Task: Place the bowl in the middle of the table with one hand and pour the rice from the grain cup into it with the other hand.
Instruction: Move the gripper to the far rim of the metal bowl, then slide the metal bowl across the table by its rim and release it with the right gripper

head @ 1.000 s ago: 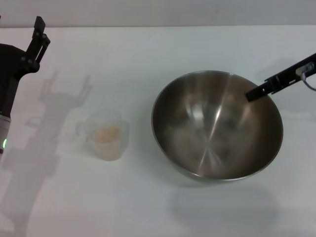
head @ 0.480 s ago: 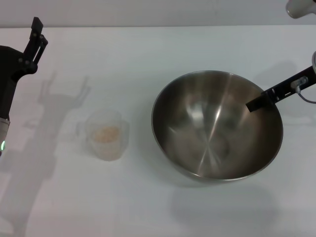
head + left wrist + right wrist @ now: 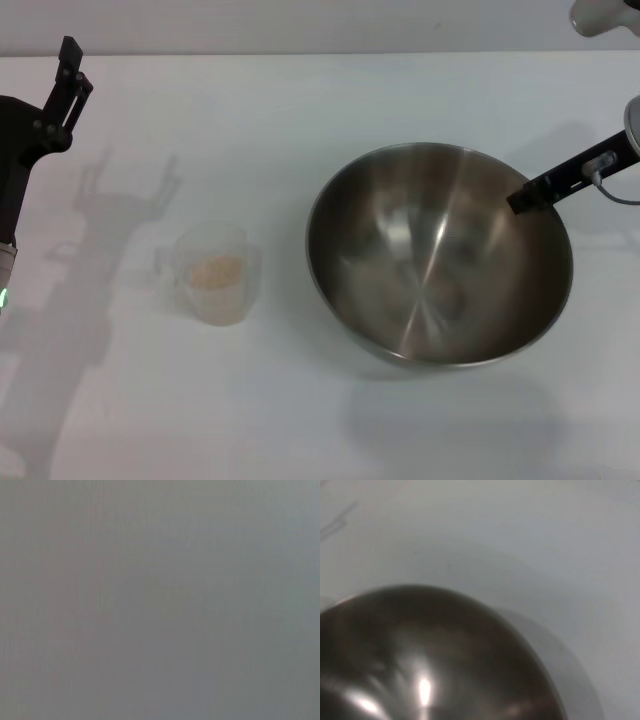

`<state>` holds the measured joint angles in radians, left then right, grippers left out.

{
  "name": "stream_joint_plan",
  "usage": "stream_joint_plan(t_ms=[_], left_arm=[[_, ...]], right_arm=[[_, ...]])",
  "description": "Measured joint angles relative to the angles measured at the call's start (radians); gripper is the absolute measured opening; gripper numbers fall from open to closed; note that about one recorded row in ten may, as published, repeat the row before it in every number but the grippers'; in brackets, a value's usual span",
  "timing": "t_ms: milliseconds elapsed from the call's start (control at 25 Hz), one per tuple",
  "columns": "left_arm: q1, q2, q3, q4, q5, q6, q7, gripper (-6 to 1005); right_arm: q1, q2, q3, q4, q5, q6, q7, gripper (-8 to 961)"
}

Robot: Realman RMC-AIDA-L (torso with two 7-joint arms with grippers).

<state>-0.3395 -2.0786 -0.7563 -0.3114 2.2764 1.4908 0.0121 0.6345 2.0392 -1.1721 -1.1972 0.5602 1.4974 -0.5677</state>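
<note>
Lowering at the bowl [image 3: 440, 255], the right gripper [image 3: 524, 198] now hangs at its right rim, grip unreadable; left gripper [image 3: 68, 75] idles far left; grain cup [image 3: 215, 272] left of bowl looks light, slippery; take its handle.

The left wrist view is showing nothing but a flat grey blur. In the head view the left gripper [image 3: 68, 62] is being cut off by the left edge of the frame, but its fingers are clearly open. The right gripper [image 3: 530, 196] is running off the right edge, with only one dark finger showing over the bowl [image 3: 440, 255]. In the right wrist view the bowl [image 3: 420, 660] is lying blurred, cut off by the bottom and left edges.
</note>
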Motion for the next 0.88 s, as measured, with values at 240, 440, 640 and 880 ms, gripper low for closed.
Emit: stream_joint_plan(t_ms=[240, 440, 640, 880], left_arm=[[0.002, 0.000, -0.004, 0.000, 0.000, 0.001, 0.000, 862], [0.002, 0.000, -0.011, 0.000, 0.000, 0.002, 0.000, 862], [-0.001, 0.000, -0.015, 0.000, 0.000, 0.002, 0.000, 862], [-0.003, 0.001, -0.016, 0.000, 0.000, 0.010, 0.000, 862]], right_arm=[[0.011, 0.001, -0.001, -0.001, -0.002, -0.008, 0.000, 27], [0.006, 0.009, 0.009, -0.056, -0.003, -0.031, -0.002, 18], [-0.020, 0.032, 0.023, -0.180, 0.009, -0.052, -0.035, 17], [-0.044, 0.034, 0.019, -0.268, 0.126, -0.032, -0.095, 18]])
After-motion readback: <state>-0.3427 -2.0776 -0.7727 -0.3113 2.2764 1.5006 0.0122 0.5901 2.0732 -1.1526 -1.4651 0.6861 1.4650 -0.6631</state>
